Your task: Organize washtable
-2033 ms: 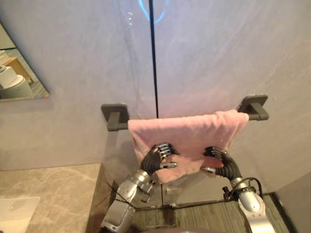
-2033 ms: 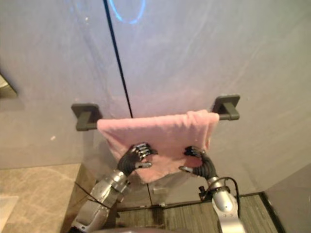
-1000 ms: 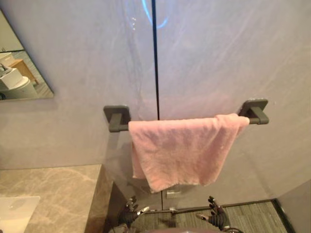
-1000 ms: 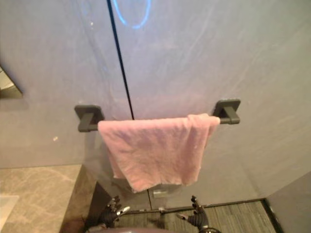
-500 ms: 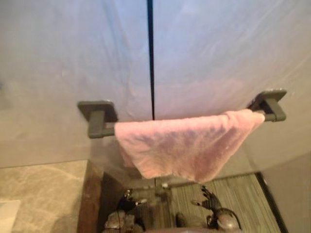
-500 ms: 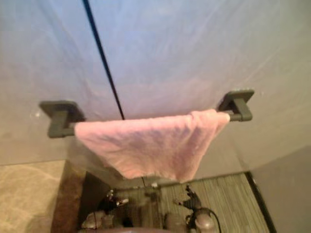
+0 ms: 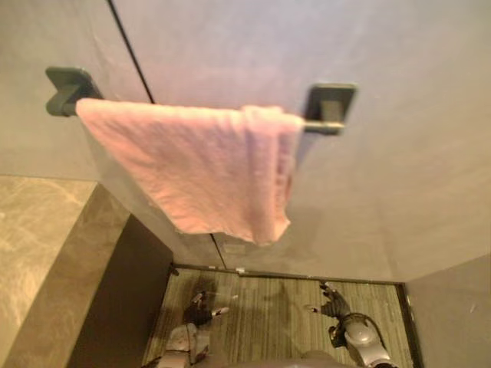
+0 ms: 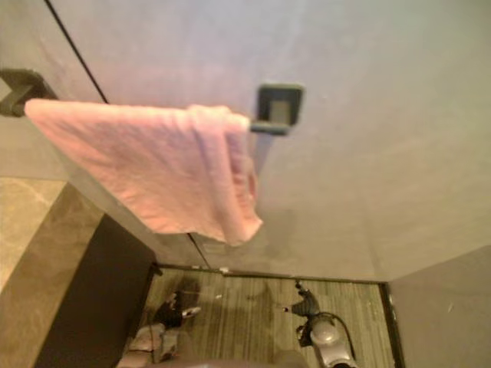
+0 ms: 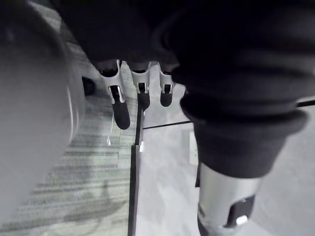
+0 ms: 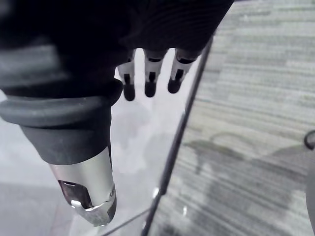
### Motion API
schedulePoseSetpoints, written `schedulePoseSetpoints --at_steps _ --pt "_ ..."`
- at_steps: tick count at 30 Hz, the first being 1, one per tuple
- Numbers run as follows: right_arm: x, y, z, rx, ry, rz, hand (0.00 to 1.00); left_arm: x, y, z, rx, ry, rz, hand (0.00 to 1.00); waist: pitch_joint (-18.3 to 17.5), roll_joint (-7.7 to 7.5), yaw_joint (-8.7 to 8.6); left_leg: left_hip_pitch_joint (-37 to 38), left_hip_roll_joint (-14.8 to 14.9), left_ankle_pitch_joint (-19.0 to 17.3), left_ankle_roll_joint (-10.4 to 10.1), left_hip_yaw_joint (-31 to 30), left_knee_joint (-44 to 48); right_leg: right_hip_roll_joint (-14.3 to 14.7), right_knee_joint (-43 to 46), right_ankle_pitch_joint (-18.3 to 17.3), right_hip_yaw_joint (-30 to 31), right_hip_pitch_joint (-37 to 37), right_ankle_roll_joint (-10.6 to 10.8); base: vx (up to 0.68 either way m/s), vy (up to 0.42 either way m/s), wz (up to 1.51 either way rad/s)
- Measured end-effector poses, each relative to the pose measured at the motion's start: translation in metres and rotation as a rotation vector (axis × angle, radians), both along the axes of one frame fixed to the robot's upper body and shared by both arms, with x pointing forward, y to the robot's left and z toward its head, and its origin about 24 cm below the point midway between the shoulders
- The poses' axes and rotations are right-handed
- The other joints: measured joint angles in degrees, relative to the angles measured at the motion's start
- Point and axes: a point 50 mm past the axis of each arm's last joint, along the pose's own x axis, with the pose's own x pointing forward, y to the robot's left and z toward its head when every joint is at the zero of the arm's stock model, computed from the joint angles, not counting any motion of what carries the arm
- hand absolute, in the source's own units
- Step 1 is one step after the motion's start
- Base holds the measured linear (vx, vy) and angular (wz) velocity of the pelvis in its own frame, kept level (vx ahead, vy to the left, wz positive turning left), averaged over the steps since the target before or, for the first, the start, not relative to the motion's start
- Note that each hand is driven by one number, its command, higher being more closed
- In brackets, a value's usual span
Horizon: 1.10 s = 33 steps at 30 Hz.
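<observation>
Currently, left eye view: the pink towel hangs over the dark towel bar, running from the left bracket at 10 o'clock almost to the right bracket at 1 o'clock. Its right end is doubled over and the hem slants down toward 5 o'clock. Judgement: light, limp terry that will bunch and drag rather than slide cleanly, so pinch the lower hem near both corners, 1 hand per side. The left hand at 7 o'clock and the right hand at 5 o'clock hang low over the striped floor, well apart from the towel. Right eye view: same layout. Left wrist view: fingers straight and spread, holding nothing. Right wrist view: fingers straight and slack, also holding nothing.
</observation>
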Motion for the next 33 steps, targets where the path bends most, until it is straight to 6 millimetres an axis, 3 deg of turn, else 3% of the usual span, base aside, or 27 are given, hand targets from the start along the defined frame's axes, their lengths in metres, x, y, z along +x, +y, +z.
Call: schedulePoseSetpoints --at_steps 1,2,3,4,5,6,8,10,11,12,13,14,15,16,17,19,21,24,27,29,30,31,33 --pt "-0.004 -0.002 -0.002 -0.004 0.01 -0.012 0.0 -0.001 -0.004 -0.001 -0.011 0.005 -0.002 0.0 0.15 0.17 -0.13 0.47 -0.09 4.9 0.95 0.12 -2.93 0.62 0.59 -0.22 -1.39 0.24 -0.68 -0.44 -0.464 1.17" --pt "-0.016 -0.004 -0.007 0.0 0.049 -0.035 0.0 0.001 -0.008 0.0 -0.021 -0.002 -0.011 0.0 0.75 -0.6 -0.06 0.4 -1.26 10.45 1.84 1.29 -5.51 0.39 1.09 -0.52 -4.9 0.82 -3.13 -0.36 -0.313 1.19" --pt "-0.024 -0.007 -0.012 -0.007 0.085 -0.05 0.0 0.005 -0.007 0.002 -0.021 -0.022 -0.007 0.0 0.99 -0.88 0.4 0.02 -3.67 2.01 -1.71 2.84 0.81 -0.17 1.79 -1.33 -7.96 0.93 -5.51 -0.33 -0.283 1.12" --pt "-0.026 -0.007 -0.013 -0.007 0.094 -0.056 0.0 0.005 -0.005 0.002 -0.018 -0.02 -0.003 0.0 1.05 -0.97 0.16 -0.47 -5.11 -3.84 -1.02 3.02 4.87 -0.53 2.13 -1.53 -9.29 0.85 -6.03 -0.3 -0.192 0.88" --pt "-0.031 -0.006 -0.015 0.0 0.107 -0.082 0.0 0.004 -0.002 0.002 -0.012 -0.018 -0.001 0.0 1.37 -1.45 -0.32 -1.2 -7.98 -12.11 -0.36 3.91 13.03 -1.87 2.54 -1.34 -11.89 0.59 -6.49 -0.29 -0.109 0.78" --pt "-0.037 -0.005 -0.018 0.01 0.121 -0.104 0.0 0.005 0.0 0.002 -0.009 -0.02 0.003 0.0 1.62 -1.94 -0.12 -1.28 -9.68 -16.86 0.88 6.32 19.42 -2.9 2.03 -0.2 -13.1 0.12 -6.51 -0.29 -0.068 0.66" --pt "-0.039 -0.007 -0.018 0.006 0.123 -0.116 0.0 0.004 0.001 0.001 -0.006 -0.013 0.006 0.0 1.65 -2.0 -0.09 -0.73 -9.39 -23.08 3.78 12.11 28.02 -3.93 -0.06 2.41 -15.0 -0.91 -6.08 -0.25 0.002 0.41" --pt "-0.043 -0.01 -0.019 0.009 0.129 -0.141 0.0 0.0 0.004 -0.001 0.0 0.007 0.005 0.0 1.62 -1.81 -0.49 1.68 -7.8 -28.14 4.53 16.93 34.07 -4.38 -2.29 4.67 -17.0 -1.4 -5.09 -0.23 0.12 0.67" --pt "-0.04 -0.012 -0.017 0.008 0.114 -0.152 0.0 -0.003 0.005 -0.003 0.004 0.024 0.004 0.0 1.39 -0.47 -1.31 2.86 -6.16 -30.92 3.16 19.72 32.83 -4.13 -2.37 5.04 -19.12 -1.37 -4.4 -0.19 0.185 1.04" --pt "-0.038 -0.016 -0.015 0.0 0.107 -0.156 0.0 -0.003 0.004 -0.003 -0.001 0.031 0.003 0.0 1.82 -0.53 -1.78 2.65 -7.17 -31.69 2.96 20.65 30.84 -4.02 -2.23 4.73 -20.44 -1.56 -3.86 -0.18 0.182 1.41" --pt "-0.04 -0.011 -0.018 0.015 0.121 -0.16 0.0 -0.002 0.01 -0.003 0.015 0.027 0.002 0.0 1.95 -1.96 -1.99 3.75 -11.55 -31.62 3.9 20.82 22.5 -5.53 -3.55 4.9 -21.55 -2.02 -3.88 -0.16 0.112 1.61" --pt "-0.047 0.001 -0.023 0.049 0.153 -0.166 0.0 0.002 0.021 0.0 0.045 0.021 0.0 0.0 1.51 -5.75 -2.41 6.09 -16.6 -28.58 6.03 21.31 14.55 -7.58 -8.2 7.23 -21.25 -0.94 -5.13 -0.14 0.155 1.57" --pt "-0.049 0.003 -0.024 0.06 0.156 -0.169 0.0 -0.003 0.025 -0.002 0.056 0.032 0.005 0.0 1.34 -5.43 -2.43 7.83 -15.77 -28.93 5.84 24.14 16.44 -8.17 -10.83 9.25 -23.18 0.6 -3.35 -0.08 0.132 1.04" --pt "-0.047 -0.003 -0.021 0.046 0.141 -0.17 0.0 -0.009 0.022 -0.004 0.047 0.048 0.01 0.0 1.49 -3.02 -2.46 8.92 -15.21 -30.49 4.63 23.78 14.09 -6.91 -11.56 9.86 -24.33 1.24 -2.92 -0.05 0.146 0.58" --pt "-0.043 -0.007 -0.02 0.037 0.136 -0.164 0.0 -0.016 0.025 -0.007 0.054 0.081 0.01 0.0 1.36 -3.84 -2.69 10.59 -18.07 -27.8 6.78 23.26 9.54 -7.53 -13.88 11.19 -24.37 2.46 -3.1 -0.06 0.1 0.38" --pt "-0.04 0.001 -0.02 0.054 0.132 -0.14 0.0 -0.023 0.027 -0.01 0.061 0.106 0.008 0.0 0.95 -3.8 -2.6 12.2 -20.98 -23.59 7.63 22.99 2.24 -8.1 -17.33 13.49 -24.58 2.89 -3.51 -0.08 0.09 0.27" --pt "-0.033 0.01 -0.02 0.065 0.126 -0.106 0.0 -0.027 0.027 -0.011 0.061 0.119 0.008 0.0 1.0 -3.57 -2.56 13.08 -22.62 -20.11 7.82 22.73 -2.84 -8.15 -19.68 15.47 -24.78 2.71 -2.28 -0.08 0.032 0.1" --pt "-0.028 0.022 -0.02 0.076 0.12 -0.064 0.0 -0.03 0.031 -0.012 0.058 0.128 0.008 0.0 1.42 -4.47 -1.86 15.58 -24.46 -18.59 8.41 22.72 -7.04 -9.35 -18.19 14.33 -24.98 2.38 -2.2 -0.06 0.031 -0.08" --pt "-0.028 0.023 -0.019 0.072 0.121 -0.058 0.0 -0.033 0.035 -0.012 0.05 0.132 0.045 0.0 1.16 -5.38 -2.01 15.55 -26.7 -20.48 9.73 20.43 -6.77 -12.4 -12.12 11.37 -26.31 1.58 -1.03 0.02 0.046 0.27" --pt "-0.03 0.019 -0.019 0.062 0.125 -0.058 0.0 -0.033 0.033 -0.012 0.039 0.13 0.065 0.0 1.35 -4.93 -2.06 15.79 -27.54 -20.99 10.54 17.76 -7.83 -13.44 -4.04 11.65 -25.52 -0.96 -2.51 0.1 0.027 0.57" --pt "-0.022 0.018 -0.016 0.06 0.095 -0.056 0.0 -0.034 0.031 -0.013 0.029 0.137 0.075 0.0 1.43 -2.38 -2.63 16.7 -25.55 -21.22 10.93 15.42 -7.39 -11.53 2.39 11.0 -22.66 -5.07 -6.65 0.16 0.061 0.62" --pt "-0.023 0.019 -0.016 0.061 0.098 -0.05 0.0 -0.034 0.031 -0.014 0.026 0.137 0.079 0.0 1.52 -2.3 -2.77 16.9 -24.76 -21.41 11.18 14.67 -7.23 -10.18 2.42 9.79 -21.84 -5.77 -7.31 0.17 0.064 0.6" --pt "-0.022 0.022 -0.016 0.067 0.09 -0.04 0.0 -0.034 0.032 -0.014 0.028 0.138 0.08 0.0 2.17 -2.13 -2.71 18.42 -23.52 -22.08 11.12 11.68 -7.46 -6.88 2.69 7.85 -18.95 -8.82 -6.23 0.19 0.021 0.64"
